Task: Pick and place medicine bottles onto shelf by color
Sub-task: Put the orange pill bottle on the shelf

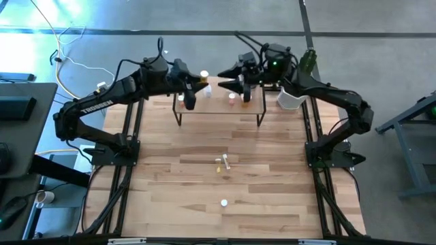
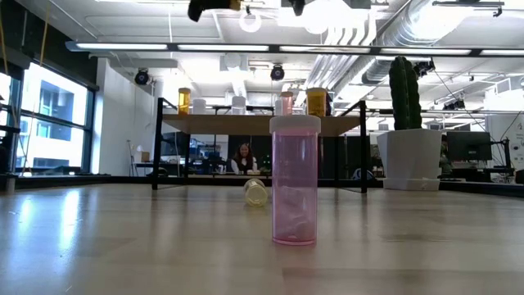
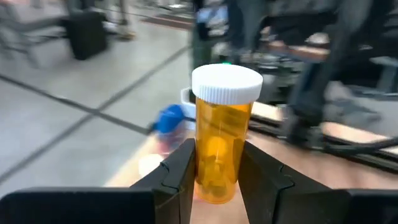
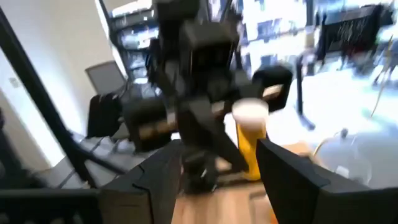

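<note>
My left gripper [image 1: 199, 83] is shut on an orange medicine bottle [image 3: 221, 134] with a white cap, high over the shelf's far left part. The shelf [image 1: 218, 105] stands at the table's far middle and carries amber [image 2: 184, 100], white [image 2: 238, 104] and pinkish [image 2: 286, 102] bottles. My right gripper [image 4: 221, 180] is open, level, facing the left gripper from the right with nothing between its fingers. A pink bottle [image 2: 295, 180] stands upright on the table's near middle. A pale bottle [image 2: 255, 191] lies on its side behind it. My left gripper pinches the orange bottle's lower body [image 3: 217, 171] between its two fingers, one on each side. The fingers come about level from the table's left. The bottle stands upright in the hold, cap up, lifted clear of the shelf.
A white pot with a green cactus [image 2: 407, 123] stands at the far right beside the shelf. A blurred blue jar [image 3: 166, 119] shows beyond the held bottle. Bare wood tabletop [image 1: 170, 190] lies between the shelf and the near edge. A person [image 2: 243, 157] sits far behind the table.
</note>
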